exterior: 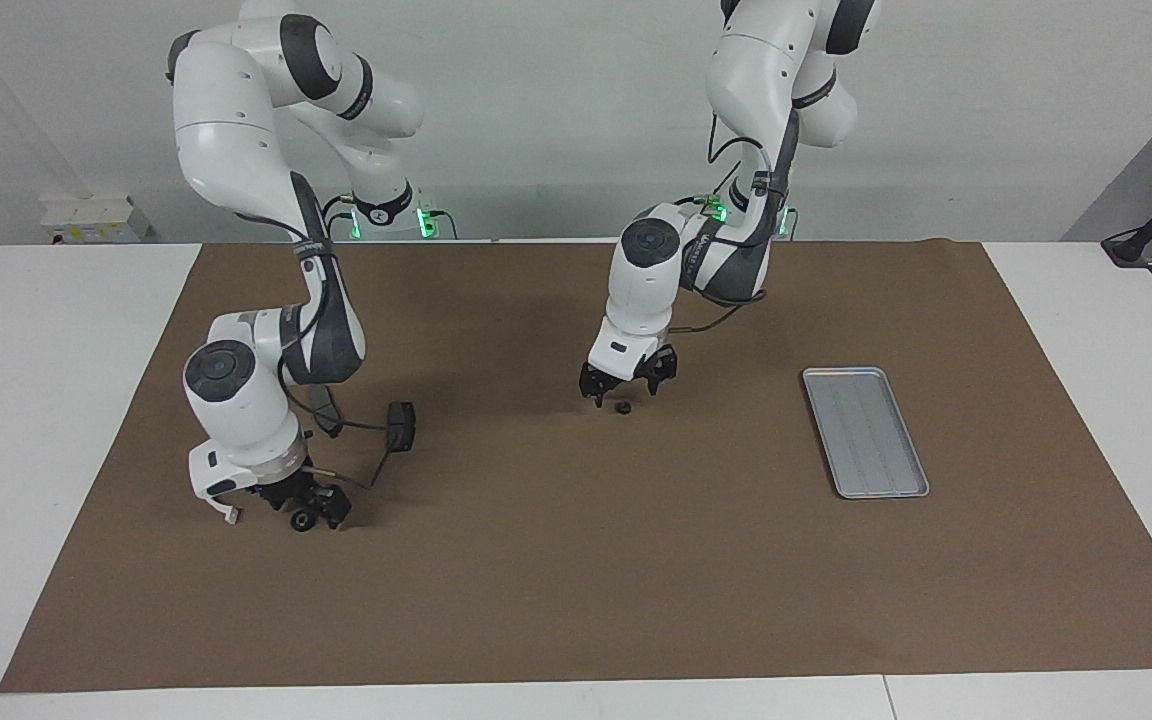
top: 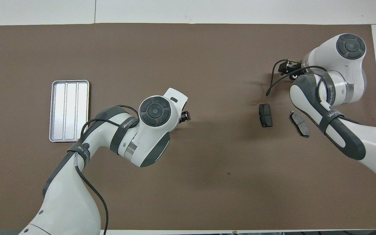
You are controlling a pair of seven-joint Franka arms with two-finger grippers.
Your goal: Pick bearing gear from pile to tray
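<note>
bearing gear: pretty sure it's the small black round piece (exterior: 623,408) lying on the brown mat (exterior: 536,600). It's well apart from the tray (exterior: 866,432), off toward the right arm's end of the table (exterior: 36,400), and about level with the tray's robot-side end.

long axis: none really, it's round, so any approach angle works. The tray is the long one, running away from the robots.

gear vs gripper: the left gripper (exterior: 626,385) hangs low right over it. The piece shows just under and between the two fingertips, and I can't tell if anything touches it. The overhead view hides it under the arm.

left gripper: wide open, holding nothing that I can see.

nearer arm: left, easily, both to this piece and to the tray. My guess is it closes, lifts, then swings across to the tray.

other round piece: there's a second one (exterior: 303,522) much farther from the tray, way down the right arm's end, at the tip of the right gripper (exterior: 311,505).

right gripper: down at the mat next to that piece. It's wide open. Can't tell if it's gripping it.

pile leftovers: two brake pads (top: 265,115) (top: 299,123), also far from the tray on that same end.

tray: nothing in it yet.
</note>
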